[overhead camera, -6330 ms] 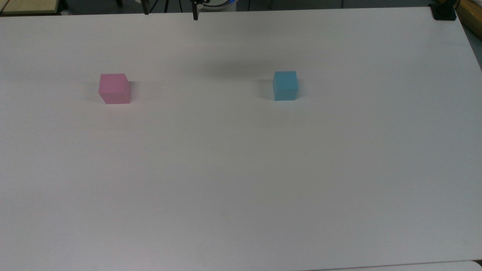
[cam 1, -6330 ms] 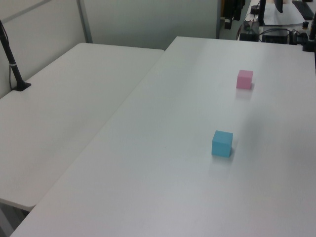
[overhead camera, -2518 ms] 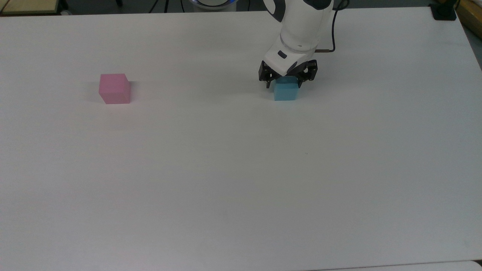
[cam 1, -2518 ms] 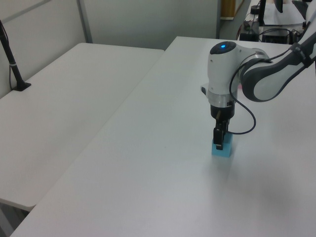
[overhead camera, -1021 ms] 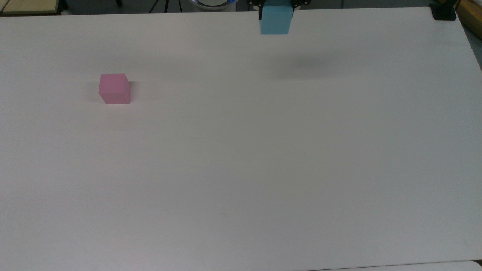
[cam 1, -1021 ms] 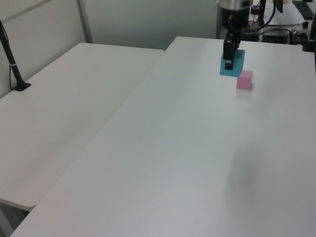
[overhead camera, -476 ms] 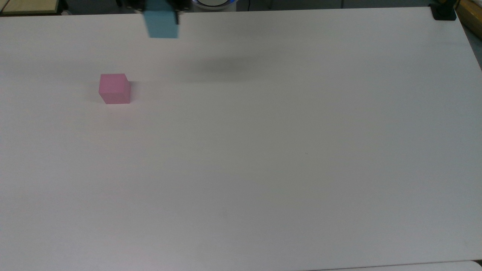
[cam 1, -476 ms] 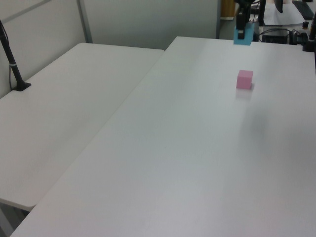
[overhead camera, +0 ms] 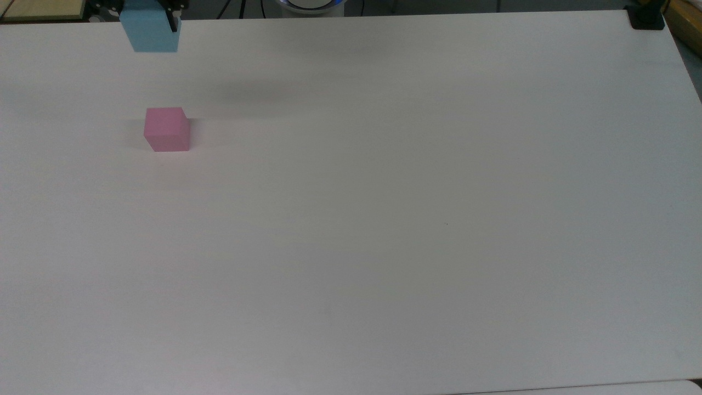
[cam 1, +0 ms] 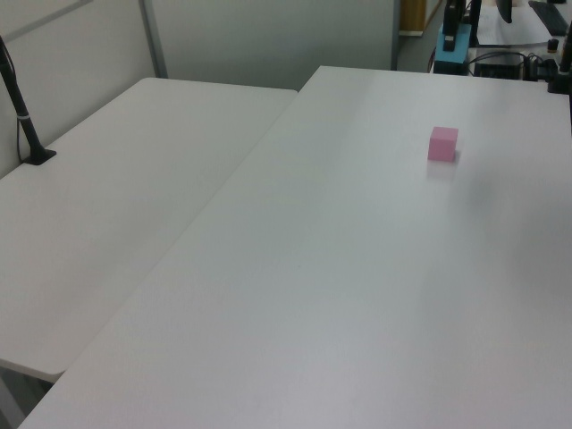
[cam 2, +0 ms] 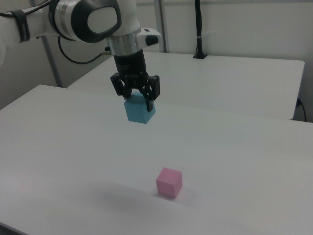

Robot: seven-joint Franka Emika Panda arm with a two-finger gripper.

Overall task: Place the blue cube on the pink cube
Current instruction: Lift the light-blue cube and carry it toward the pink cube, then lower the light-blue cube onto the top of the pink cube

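Tool (cam 2: pixel 137 102) clamped on blue cube (cam 2: pixel 140 110), carried high above counter (cam 2: pixel 254 161). Pink cube (cam 2: pixel 169 182) sits on counter well below tool, off to one side. Risk: misaligned descent clips pink cube's edge, knocking it away or leaving blue cube overhanging.

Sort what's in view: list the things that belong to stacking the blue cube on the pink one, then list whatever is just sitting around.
Belongs to the job:
- blue cube, held in the air
- claw, shut on it
- pink cube, resting on the white table

Just lying about:
- black clamp at the table's corner
- neighbouring white table
- black pole on it
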